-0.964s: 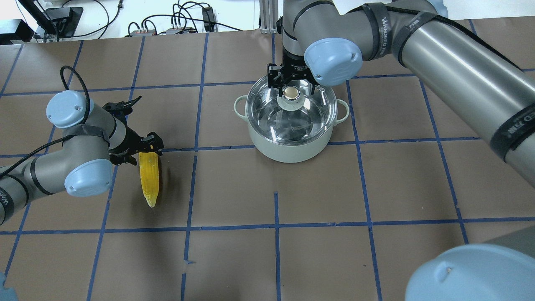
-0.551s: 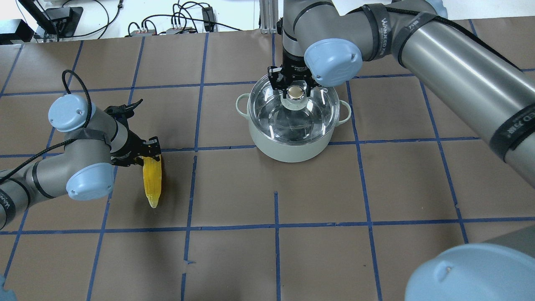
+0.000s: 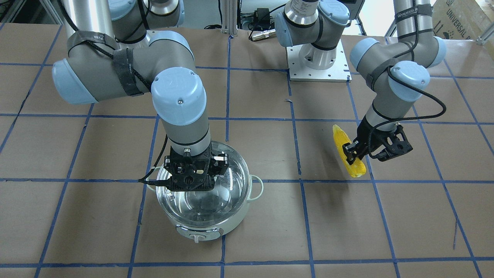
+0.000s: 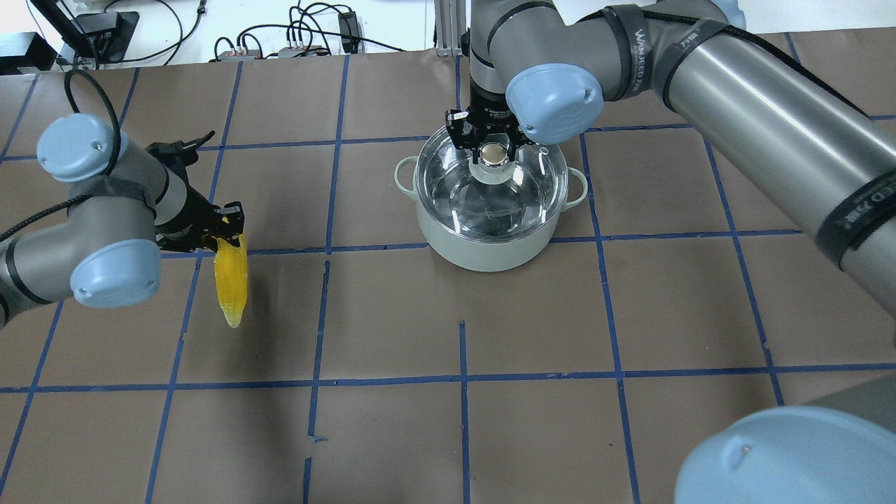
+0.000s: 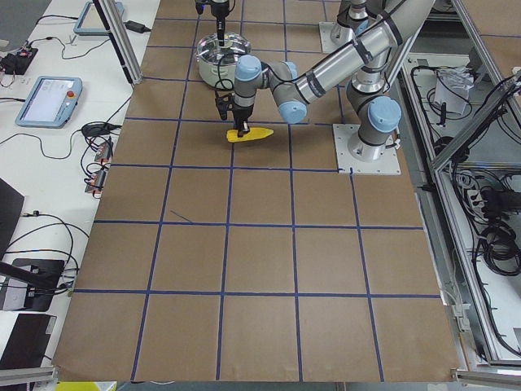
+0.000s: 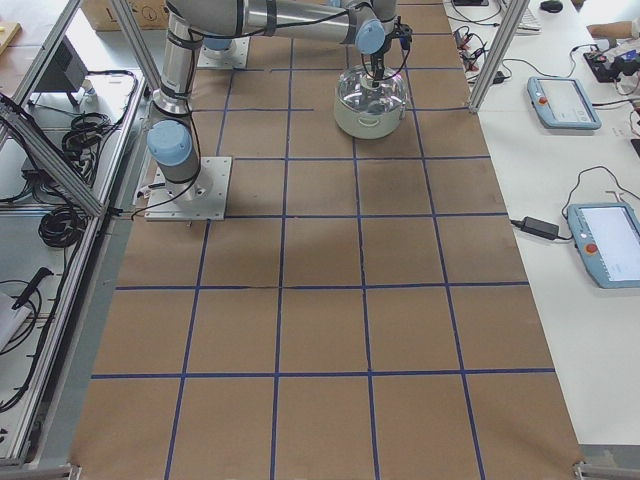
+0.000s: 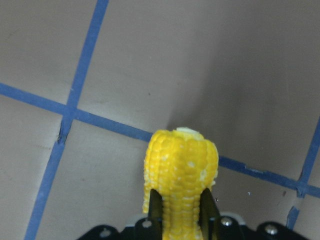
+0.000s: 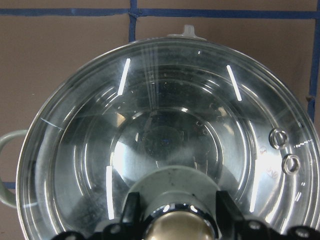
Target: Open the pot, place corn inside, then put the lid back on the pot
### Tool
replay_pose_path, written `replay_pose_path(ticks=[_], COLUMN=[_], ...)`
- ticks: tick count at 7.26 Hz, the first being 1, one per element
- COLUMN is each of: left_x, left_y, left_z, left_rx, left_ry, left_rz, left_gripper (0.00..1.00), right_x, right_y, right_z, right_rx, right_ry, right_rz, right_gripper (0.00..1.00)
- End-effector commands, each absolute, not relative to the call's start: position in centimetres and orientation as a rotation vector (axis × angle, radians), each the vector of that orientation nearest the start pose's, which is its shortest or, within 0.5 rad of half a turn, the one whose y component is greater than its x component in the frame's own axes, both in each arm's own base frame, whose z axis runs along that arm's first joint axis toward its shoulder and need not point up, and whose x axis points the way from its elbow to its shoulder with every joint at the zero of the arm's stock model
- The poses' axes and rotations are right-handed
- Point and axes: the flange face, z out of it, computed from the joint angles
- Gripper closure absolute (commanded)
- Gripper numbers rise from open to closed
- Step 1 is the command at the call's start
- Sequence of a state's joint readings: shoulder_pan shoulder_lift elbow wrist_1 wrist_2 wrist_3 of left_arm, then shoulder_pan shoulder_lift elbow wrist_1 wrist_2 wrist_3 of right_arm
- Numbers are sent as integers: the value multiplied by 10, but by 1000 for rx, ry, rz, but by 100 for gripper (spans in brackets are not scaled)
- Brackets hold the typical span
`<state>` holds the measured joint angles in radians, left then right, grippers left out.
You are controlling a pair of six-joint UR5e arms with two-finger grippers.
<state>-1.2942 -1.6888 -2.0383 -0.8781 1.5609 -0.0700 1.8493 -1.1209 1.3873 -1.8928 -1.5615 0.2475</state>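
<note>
Shows a round pale mint-white pot [image 4: 483, 253] standing upright on a brown paper-covered desk [image 4: 392, 434] gridded with blue tape [image 4: 463, 420], in the half toward the far edge, away from the robot. Has its small control tab [image 8: 188, 31] turned to that far edge. Carries a round clear glass lid [image 4: 490, 206] lying level on the rim, as far as can be told, with the shiny steel interior visible through the glass. Puts the right hand [image 4: 494, 150] straight above the lid's centre, on an arm coming in from the desk's right side. Shows that hand still closing on the tan metallic knob [image 4: 495, 154], one dark finger [image 8: 131, 210] to each side in the right wrist view.

Finds the left hand [image 4: 225, 229] well apart from the pot, toward the desk's left end and nearer the robot's edge. Shows it grasping a yellow corn cob [image 4: 231, 287], tapered to a point, near the thick end. Has the cob slanting, pointed tip aimed at the robot's edge of the desk. Casts a shadow lying apart from the cob on the paper, suggesting a cob clear of the surface. Shows, in the left wrist view, two dark fingers [image 7: 155, 211] pinching the kernels from both sides.
</note>
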Motion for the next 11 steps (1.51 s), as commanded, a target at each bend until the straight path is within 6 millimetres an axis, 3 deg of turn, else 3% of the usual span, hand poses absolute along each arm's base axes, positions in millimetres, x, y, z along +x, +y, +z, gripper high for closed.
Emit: replay_pose_path(ticks=[1, 4, 6, 8, 9, 11], left_x=[5, -9, -13, -26, -39, -91], left_y=[-506, -509, -519, -522, -523, -521], left_z=[333, 355, 387, 407, 412, 426], left_rx=[-535, -489, -475, -497, -523, -701], left_ry=[3064, 3076, 3082, 3086, 3083, 3059], left_rz=[-118, -165, -108, -85, -93, -95], left_gripper=[81, 81, 81, 81, 81, 82], right_x=[316, 316, 316, 316, 314, 286], right_y=[-605, -604, -605, -612, -615, -619], right_z=[349, 350, 360, 393, 421, 473], right_rx=[-55, -60, -53, -41, -39, -89], right_ry=[3117, 3118, 3116, 3124, 3126, 3135], right_rz=[-85, -72, -84, -50, -39, -1], right_gripper=[45, 61, 62, 62, 62, 72])
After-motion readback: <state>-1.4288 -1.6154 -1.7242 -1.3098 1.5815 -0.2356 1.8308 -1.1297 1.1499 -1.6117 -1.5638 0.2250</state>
